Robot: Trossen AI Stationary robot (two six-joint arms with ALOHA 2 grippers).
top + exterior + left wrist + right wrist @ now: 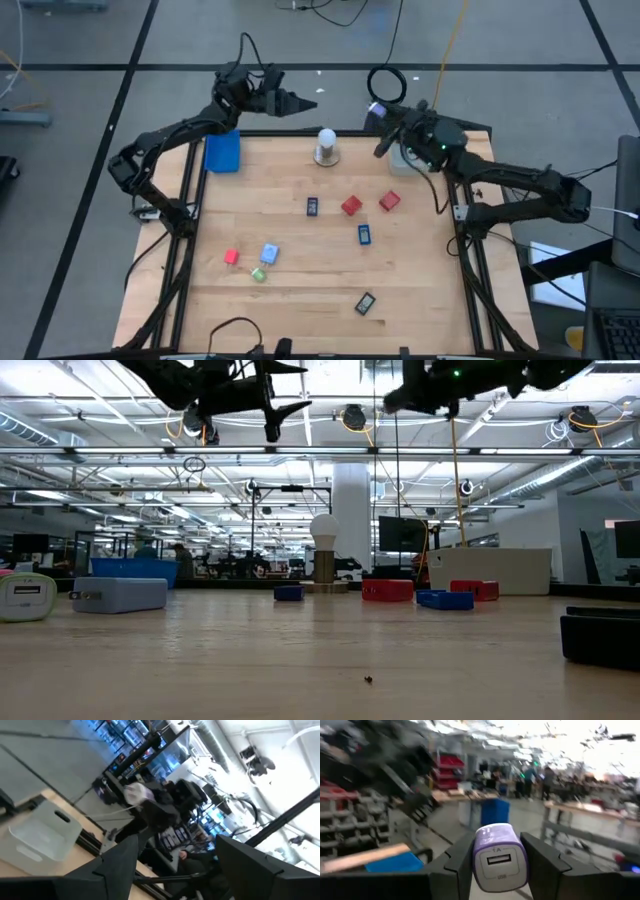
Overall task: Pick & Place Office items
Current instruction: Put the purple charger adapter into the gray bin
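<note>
My right gripper [492,865] clamps purple-white USB charger [498,856] over grey tray [408,155] | light, rigid, slick casing; flat sides grip best | left gripper [300,103] open, empty, high off table's far edge

Red blocks [351,206], a light-blue block [269,254], a purple-and-white charger [498,857], blue tray [222,152].

The left gripper [170,870] has its dark fingers parted, facing the right arm [170,805] beyond the table's far edge.
</note>
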